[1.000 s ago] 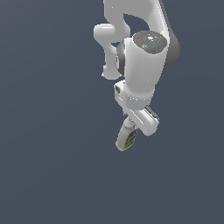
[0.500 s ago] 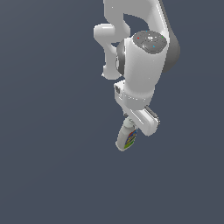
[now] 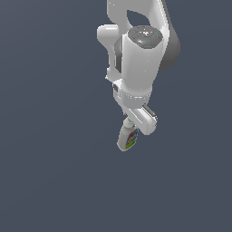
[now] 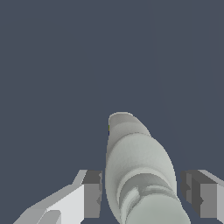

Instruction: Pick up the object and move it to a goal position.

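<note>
The small white bottle (image 3: pixel 128 138) with its coloured label hangs tilted just below my gripper (image 3: pixel 135 128) in the exterior view, over the plain dark grey floor. In the wrist view the bottle (image 4: pixel 138 162) lies between my two fingers, cap end near the camera. The fingertips (image 4: pixel 89 197) press close against its two sides. The gripper (image 4: pixel 142 197) is shut on the bottle. The arm hides the bottle's top end in the exterior view.
The white arm (image 3: pixel 140 59) stands over the bottle. The floor (image 3: pixel 50 172) is a uniform dark grey surface with no other objects or edges in view.
The arm and the bottle have shifted together slightly up and towards the exterior view's left in the last half second. Before that both were still.
</note>
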Available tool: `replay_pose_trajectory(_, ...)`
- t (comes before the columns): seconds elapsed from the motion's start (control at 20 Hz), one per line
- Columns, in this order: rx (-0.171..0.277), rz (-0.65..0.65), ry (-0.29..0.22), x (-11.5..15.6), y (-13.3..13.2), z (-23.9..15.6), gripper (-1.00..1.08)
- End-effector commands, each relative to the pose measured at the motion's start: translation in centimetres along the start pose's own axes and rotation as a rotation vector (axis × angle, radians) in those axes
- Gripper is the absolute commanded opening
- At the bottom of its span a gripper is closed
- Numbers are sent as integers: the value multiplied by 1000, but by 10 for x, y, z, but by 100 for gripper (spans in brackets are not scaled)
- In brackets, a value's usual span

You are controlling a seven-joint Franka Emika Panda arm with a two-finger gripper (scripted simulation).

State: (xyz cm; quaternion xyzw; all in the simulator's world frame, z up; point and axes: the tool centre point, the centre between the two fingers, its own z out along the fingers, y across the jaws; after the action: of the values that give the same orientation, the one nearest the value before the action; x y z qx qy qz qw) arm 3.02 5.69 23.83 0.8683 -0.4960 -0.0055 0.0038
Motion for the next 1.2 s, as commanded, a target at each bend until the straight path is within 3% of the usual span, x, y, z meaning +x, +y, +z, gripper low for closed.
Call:
replay_pose_trajectory(0.0, 13, 1, 6, 7, 10, -16, -100)
replay_pose_trajectory(1.15, 14, 1, 3, 102, 208, -156, -100)
